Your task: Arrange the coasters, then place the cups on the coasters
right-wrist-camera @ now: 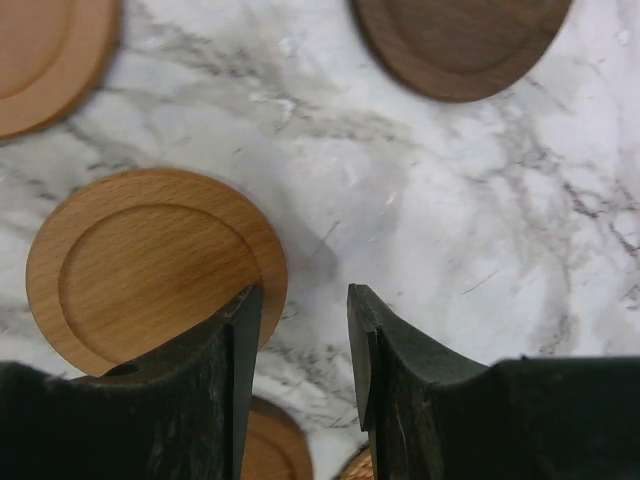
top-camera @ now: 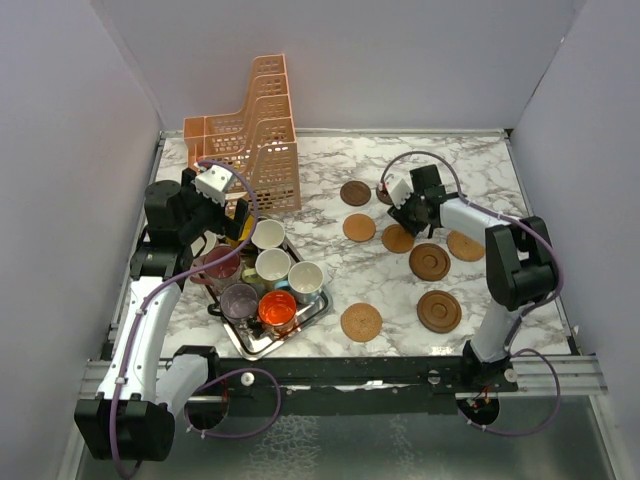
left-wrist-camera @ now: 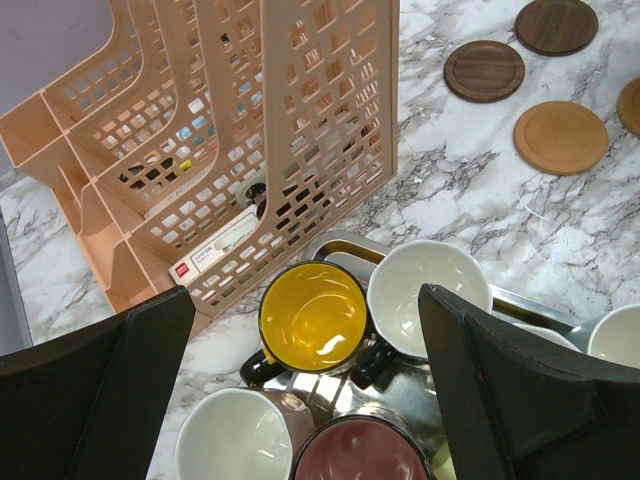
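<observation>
1. The coasters are flat wooden discs, and I judge them stiff, light and not fragile. They lie flush on the table, so there is little edge to pinch. Best bet: nip the raised rim, or slide them on the smooth marble.
2. All the coasters I can see sit on the right half of the table. They are scattered and apart from one another, with no cup on any of them.
3. The cups are crowded in a metal tray on the left, several of them touching. They look glazed, so probably hard, slick and chippable. Take one by the wall, one finger inside and one outside. Room between neighbours is tight.
4. The right arm is stretched forward over the far coasters, wrist pointing down.
5. The right gripper has its fingers narrow. There is bare marble between them and they hold nothing.
6. One of its fingers overlaps the right edge of a light coaster. I can't tell whether it touches. A dark coaster lies well ahead.
7. The left arm is folded, elbow up and wrist tipped down, above the tray's far end beside a peach plastic basket.
8. The left gripper has its fingers spread wide and empty. It hangs above a yellow cup, with a white cup touching that one on the right.
</observation>
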`<move>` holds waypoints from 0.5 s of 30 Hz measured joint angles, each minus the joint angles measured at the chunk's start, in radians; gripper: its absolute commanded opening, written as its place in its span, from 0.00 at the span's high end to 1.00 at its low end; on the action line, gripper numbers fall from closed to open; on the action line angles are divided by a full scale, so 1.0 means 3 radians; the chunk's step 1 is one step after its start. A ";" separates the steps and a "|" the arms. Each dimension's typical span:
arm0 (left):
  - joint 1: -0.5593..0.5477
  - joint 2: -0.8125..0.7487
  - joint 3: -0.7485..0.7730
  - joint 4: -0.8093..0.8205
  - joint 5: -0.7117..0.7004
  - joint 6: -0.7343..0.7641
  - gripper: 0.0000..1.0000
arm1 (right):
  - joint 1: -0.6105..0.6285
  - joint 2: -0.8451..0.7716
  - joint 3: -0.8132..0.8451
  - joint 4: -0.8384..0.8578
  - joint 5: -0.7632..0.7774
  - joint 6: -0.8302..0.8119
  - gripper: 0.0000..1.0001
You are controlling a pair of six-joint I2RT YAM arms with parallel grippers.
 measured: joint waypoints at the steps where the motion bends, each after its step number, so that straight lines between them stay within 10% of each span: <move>1: 0.0000 0.0000 0.0000 0.0000 0.0003 0.0000 0.01 | -0.0028 0.0061 0.0074 -0.0003 0.0001 0.0000 0.60; 15: 0.0000 -0.0011 0.0000 -0.0001 0.0011 -0.0003 0.01 | -0.0065 0.0473 0.0594 -0.0006 0.0182 0.0175 0.61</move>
